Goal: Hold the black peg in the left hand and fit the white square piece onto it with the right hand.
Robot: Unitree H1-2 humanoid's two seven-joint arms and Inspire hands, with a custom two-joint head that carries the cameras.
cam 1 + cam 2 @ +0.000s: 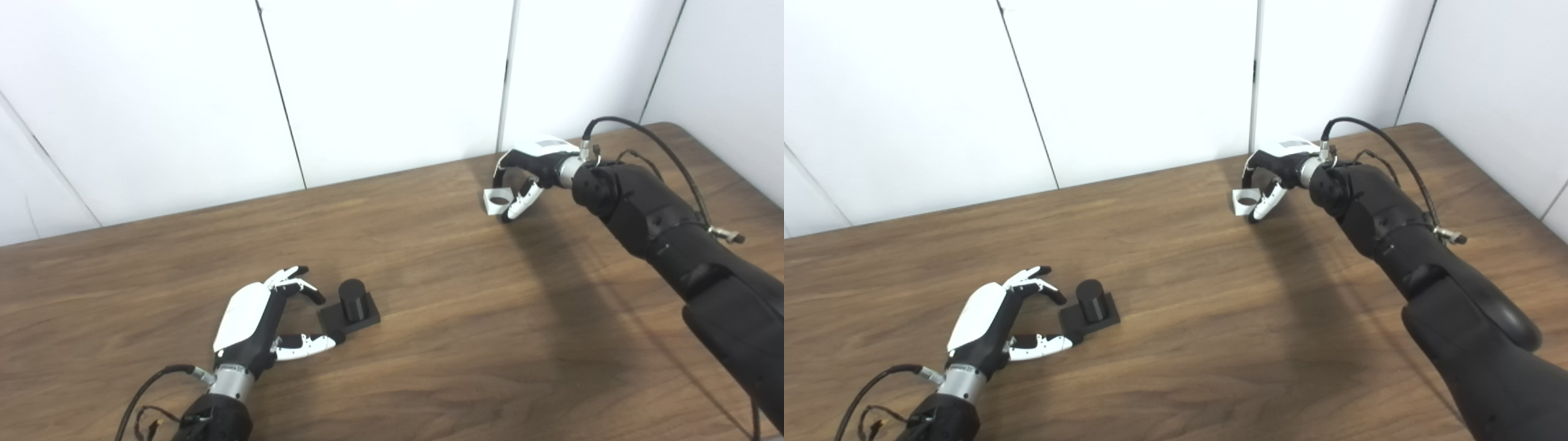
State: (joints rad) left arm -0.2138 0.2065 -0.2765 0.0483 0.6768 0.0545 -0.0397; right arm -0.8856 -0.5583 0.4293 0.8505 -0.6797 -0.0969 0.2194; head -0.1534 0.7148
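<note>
The black peg (352, 300) stands upright on its flat black square base on the wooden table (478, 331), at the front left. My left hand (257, 321) lies just left of it, part shut, with fingers curved toward the base and the thumb tip at the base's near corner. It holds the peg by its base. My right hand (530, 168) is at the back right of the table, shut on the white square piece (497, 200), which has a round hole facing up. The piece sits between the fingertips and thumb, low over the table.
White wall panels (392, 86) stand right behind the table's far edge. The table's right edge (735, 177) runs close to my right arm. Cables hang from both wrists.
</note>
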